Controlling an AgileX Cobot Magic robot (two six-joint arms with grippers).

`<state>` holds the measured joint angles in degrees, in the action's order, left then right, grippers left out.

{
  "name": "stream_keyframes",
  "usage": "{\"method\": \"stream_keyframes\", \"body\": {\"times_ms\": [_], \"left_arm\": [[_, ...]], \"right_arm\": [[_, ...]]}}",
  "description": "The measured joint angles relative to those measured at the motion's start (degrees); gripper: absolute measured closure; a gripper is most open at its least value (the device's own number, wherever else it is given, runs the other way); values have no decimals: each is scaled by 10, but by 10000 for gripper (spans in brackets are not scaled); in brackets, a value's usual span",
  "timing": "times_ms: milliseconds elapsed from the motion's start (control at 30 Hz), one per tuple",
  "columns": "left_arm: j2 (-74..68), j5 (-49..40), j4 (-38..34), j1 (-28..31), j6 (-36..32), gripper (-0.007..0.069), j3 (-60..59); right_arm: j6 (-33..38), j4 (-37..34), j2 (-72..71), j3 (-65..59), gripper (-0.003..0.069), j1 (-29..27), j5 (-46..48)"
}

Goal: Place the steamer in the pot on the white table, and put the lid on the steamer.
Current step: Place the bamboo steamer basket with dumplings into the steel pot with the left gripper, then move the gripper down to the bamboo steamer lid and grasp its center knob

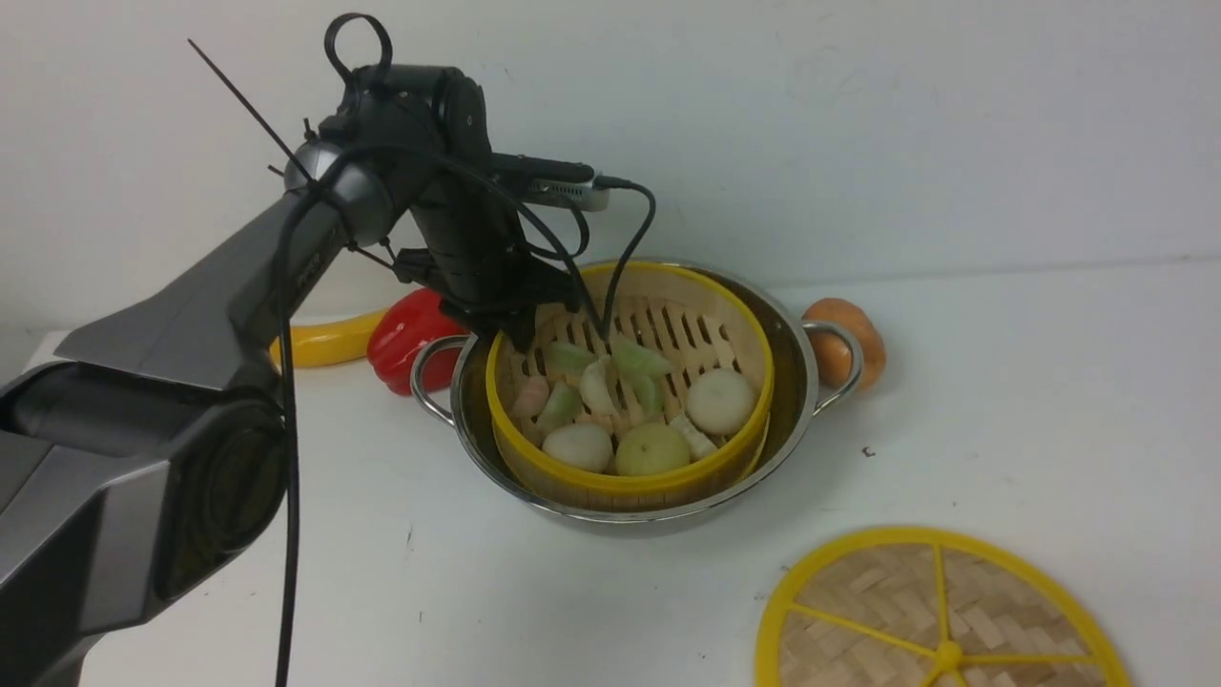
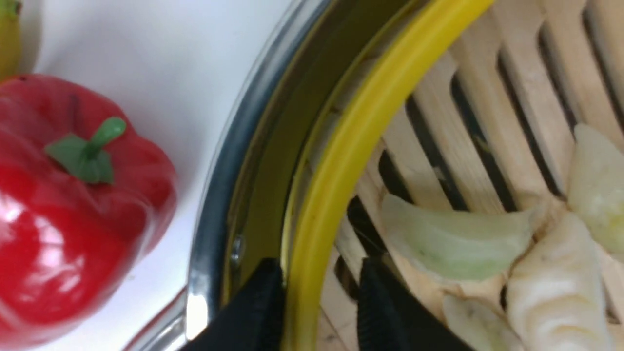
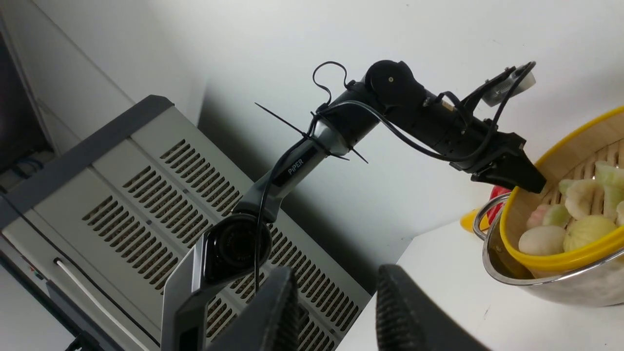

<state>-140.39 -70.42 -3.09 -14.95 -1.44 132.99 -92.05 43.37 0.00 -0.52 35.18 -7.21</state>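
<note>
Two wrist views show gaps: left end effector (image 2: 320,273) astride steamer (image 2: 487,122) rim, right end effector (image 3: 337,280) empty.

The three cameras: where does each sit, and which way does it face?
Front view: between the arms, facing forward at the steamer in the pot; left arm shows.
Left wrist view: on that wrist, facing down at the steamer's rim; left fingers show.
Right wrist view: on that wrist, facing the left arm; right fingers show.
All share the steamer.

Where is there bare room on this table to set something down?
Bare white table stretches right of the pot, between the potato and the lid; another patch lies in front of the pot. Crowded: the red pepper and banana by its left handle.
</note>
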Motion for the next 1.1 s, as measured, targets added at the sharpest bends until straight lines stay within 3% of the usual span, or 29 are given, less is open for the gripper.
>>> {"method": "stream_keyframes", "body": {"times_ms": [200, 367, 467, 633, 700, 767, 967, 1100], "left_arm": [[11, 0, 4, 0, 0, 305, 23], [53, -1, 23, 0, 0, 293, 61], [105, 3, 31, 0, 0, 326, 80], [195, 3, 31, -1, -4, 486, 78], [260, 4, 31, -1, -18, 593, 66], [314, 5, 31, -1, -35, 635, 46], [488, 6, 37, -1, -81, 646, -67], [590, 7, 43, -1, -97, 646, -183]], "right_arm": [[0, 0, 0, 0, 415, 0, 0], [0, 0, 1, 0, 415, 0, -5], [0, -6, 1, 0, 415, 0, -22], [12, -58, 0, 3, 415, 0, -44], [68, -76, 0, 37, 415, 0, -43], [150, -80, -1, 95, 415, 0, -43], [352, -81, 47, 272, 415, 0, 18], [406, -81, 132, 349, 415, 0, 105]]}}
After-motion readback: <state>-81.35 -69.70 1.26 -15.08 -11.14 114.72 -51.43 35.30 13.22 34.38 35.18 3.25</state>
